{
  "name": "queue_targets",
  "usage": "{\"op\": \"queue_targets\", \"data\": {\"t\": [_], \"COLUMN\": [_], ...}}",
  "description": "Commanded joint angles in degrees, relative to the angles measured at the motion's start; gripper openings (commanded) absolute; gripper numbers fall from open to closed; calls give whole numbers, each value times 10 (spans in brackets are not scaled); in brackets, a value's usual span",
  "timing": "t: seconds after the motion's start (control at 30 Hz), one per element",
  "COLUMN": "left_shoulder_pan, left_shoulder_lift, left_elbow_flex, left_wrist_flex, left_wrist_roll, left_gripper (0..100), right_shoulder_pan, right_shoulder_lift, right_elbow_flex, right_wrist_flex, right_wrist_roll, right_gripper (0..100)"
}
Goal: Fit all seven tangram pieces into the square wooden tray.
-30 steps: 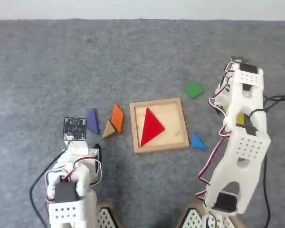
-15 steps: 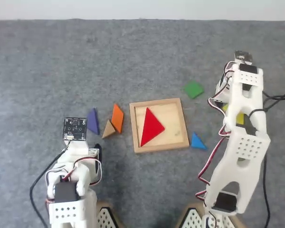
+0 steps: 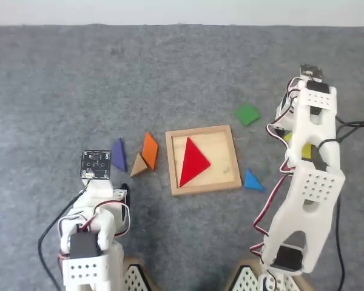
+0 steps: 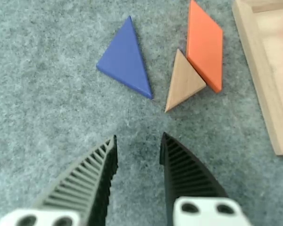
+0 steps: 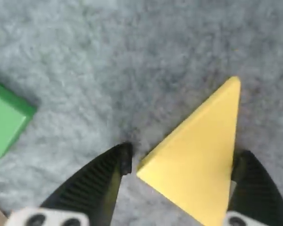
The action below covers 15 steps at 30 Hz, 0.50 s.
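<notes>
The right gripper (image 5: 184, 155) stands spread, its jaws straddling the yellow triangle (image 5: 198, 155), which lies flat on the grey mat (image 5: 132, 56) between them. The left gripper (image 4: 139, 138) is parted narrowly, with the tan triangle (image 4: 183, 84) just ahead of its tips.

I am holding my left arm (image 3: 88, 242) tucked back near its base, its wrist tipping the left gripper (image 4: 137, 139) downward with the jaws standing slightly apart. I am stretching my right arm (image 3: 309, 176) far forward, the right gripper (image 5: 181, 155) pointing down, its jaws spread wide.
</notes>
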Motion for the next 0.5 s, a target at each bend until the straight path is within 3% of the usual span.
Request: {"op": "queue_targets", "data": {"t": [0.0, 0.27, 0.47], "left_shoulder_pan": [-1, -1, -1], "left_shoulder_lift": [-11, -11, -11], "left_elbow_flex": [-5, -5, -5], "left_wrist_flex": [2, 2, 2], "left_wrist_roll": [4, 4, 4], "left_gripper": [151, 151, 151], "right_shoulder_pan": [13, 15, 25], "right_shoulder_lift": [-2, -2, -3], "right_elbow_flex": [-16, -16, -16], "right_wrist_flex": [16, 33, 29], "right_wrist_roll": [-2, -2, -2], "right_gripper": [335, 333, 274]}}
